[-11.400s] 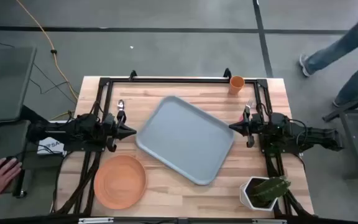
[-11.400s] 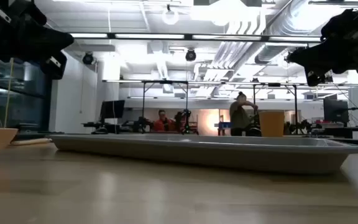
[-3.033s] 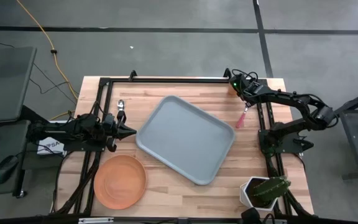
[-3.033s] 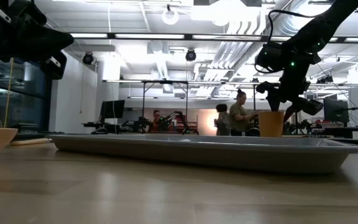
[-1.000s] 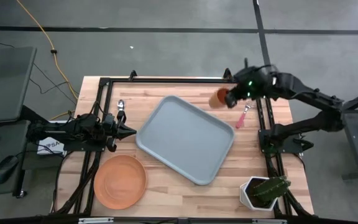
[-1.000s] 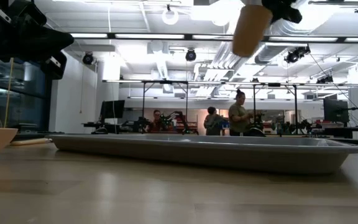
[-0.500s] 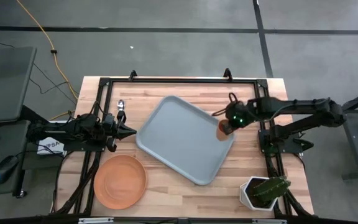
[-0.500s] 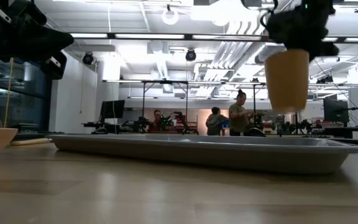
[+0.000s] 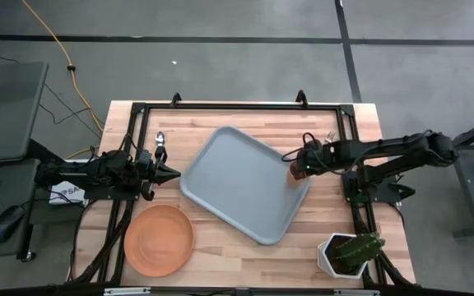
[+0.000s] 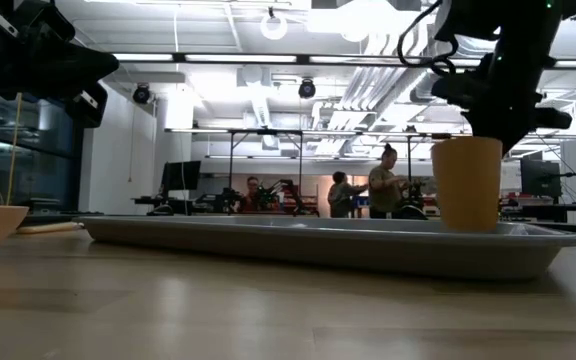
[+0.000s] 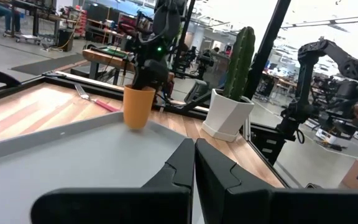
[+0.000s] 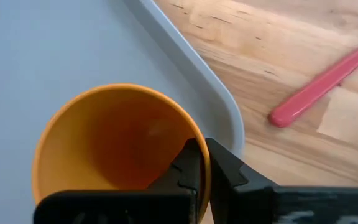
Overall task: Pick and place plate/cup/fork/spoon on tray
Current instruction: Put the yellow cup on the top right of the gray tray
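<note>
Now your right tool (image 12: 199, 163) has brought the cup (image 10: 466, 184) down from mid-air onto the tray (image 9: 245, 185), at its right-hand edge; its fingers remain pinched on the rim. Your left tool (image 11: 194, 163) waits closed and empty. Release next. The plate (image 9: 159, 239), fork (image 12: 325, 81) and spoon (image 9: 160, 145) remain on the counter (image 9: 220, 247).

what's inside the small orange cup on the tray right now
Nothing: the small orange cup looks empty down to its bare orange bottom. The right gripper pinches its rim, one finger inside hiding a little of the wall. It stands on the grey-blue rectangular tray.
</note>
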